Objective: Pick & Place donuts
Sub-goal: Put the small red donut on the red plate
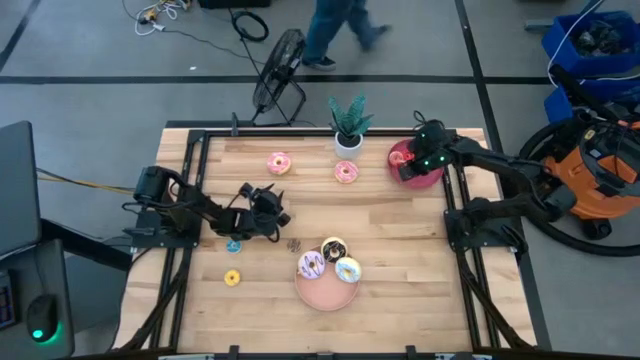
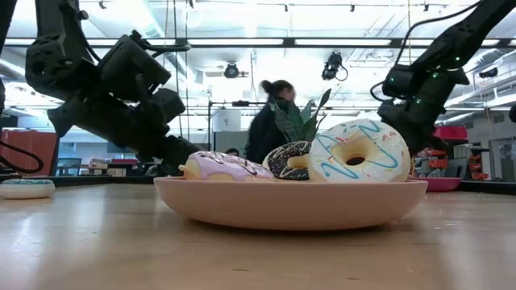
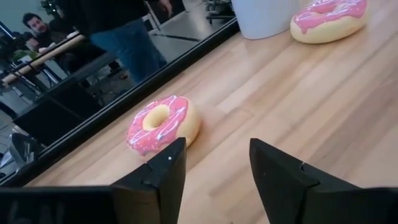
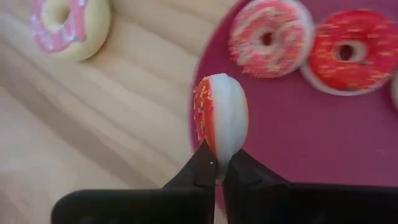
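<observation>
Nearest the front edge, at about six o'clock on the table (image 1: 400, 270), sits the pink plate (image 1: 322, 293) holding three donuts: a purple-iced donut (image 1: 310, 265), a chocolate donut (image 1: 333, 248) and a white donut with blue drizzle (image 1: 348, 270). At about eight o'clock lies a small yellow donut (image 1: 232, 278), and just beyond it a small blue donut (image 1: 233, 245), with a small dark donut (image 1: 294, 244) between that one and the plate. At nine o'clock the left gripper (image 1: 281, 215) hangs low over bare wood, its fingers (image 3: 163, 171) spread apart with nothing between them, pointing toward a pink donut with pale drizzle (image 1: 279, 163) lying flat at eleven o'clock. A second pink donut (image 1: 346, 172) lies near twelve o'clock, just in front of the potted plant (image 1: 349, 125). At about one o'clock the right gripper (image 4: 217, 167) hovers at the near rim of the dark red plate (image 4: 348, 137), its fingers pinched on the edge of a red-sprinkled donut (image 4: 221, 118) held upright on edge. Flat on that plate behind it lie a pink-red sprinkled donut (image 4: 270, 38) and a red donut (image 4: 347, 51). Beyond the table a person (image 1: 335, 25) walks across the floor near a fan (image 1: 277, 65).
</observation>
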